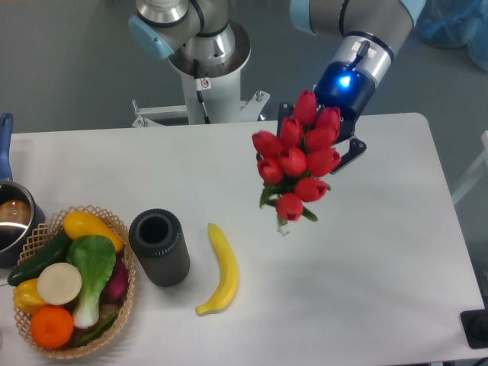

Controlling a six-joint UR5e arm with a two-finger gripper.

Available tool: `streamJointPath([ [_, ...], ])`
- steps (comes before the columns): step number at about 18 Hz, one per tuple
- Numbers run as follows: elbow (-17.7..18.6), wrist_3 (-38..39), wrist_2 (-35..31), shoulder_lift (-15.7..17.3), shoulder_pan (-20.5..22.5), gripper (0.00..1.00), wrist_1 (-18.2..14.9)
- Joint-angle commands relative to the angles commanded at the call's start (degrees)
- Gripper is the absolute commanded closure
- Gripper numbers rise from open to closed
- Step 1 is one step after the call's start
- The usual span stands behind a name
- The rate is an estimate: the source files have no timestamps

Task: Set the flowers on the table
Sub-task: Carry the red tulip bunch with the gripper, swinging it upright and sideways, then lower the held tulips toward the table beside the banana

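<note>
The flowers (298,158), a bunch of red tulips with green leaves, hang in the air above the right half of the white table (366,259), blooms turned toward the camera. My gripper (335,156) is behind and right of the bunch and is shut on its stems. The blooms hide most of the fingers; one dark finger (352,155) shows at the right. The stems are hidden behind the blooms. A small light bit pokes out below the bunch.
A yellow banana (220,270) lies at the front middle. A dark cylindrical cup (159,247) stands left of it. A wicker basket (29,238) of vegetables and fruit sits front left. A metal pot (14,217) is at the left edge.
</note>
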State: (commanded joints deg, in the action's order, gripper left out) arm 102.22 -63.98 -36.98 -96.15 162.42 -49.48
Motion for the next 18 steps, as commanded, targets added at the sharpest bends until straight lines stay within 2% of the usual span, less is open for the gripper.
streamJointPath([
  [6,-1.58,-0.17,-19.94,0.27,-0.17,0.59,0.17],
  [11,-1.76,-0.88,-30.06,-0.44,-0.17,0.59,0.35],
  [15,-0.7,-1.67,-38.07,-2.8,-0.96,0.59,0.26],
  [18,-0.7,-1.41,-43.25,-5.44,-3.59,0.59,0.26],
])
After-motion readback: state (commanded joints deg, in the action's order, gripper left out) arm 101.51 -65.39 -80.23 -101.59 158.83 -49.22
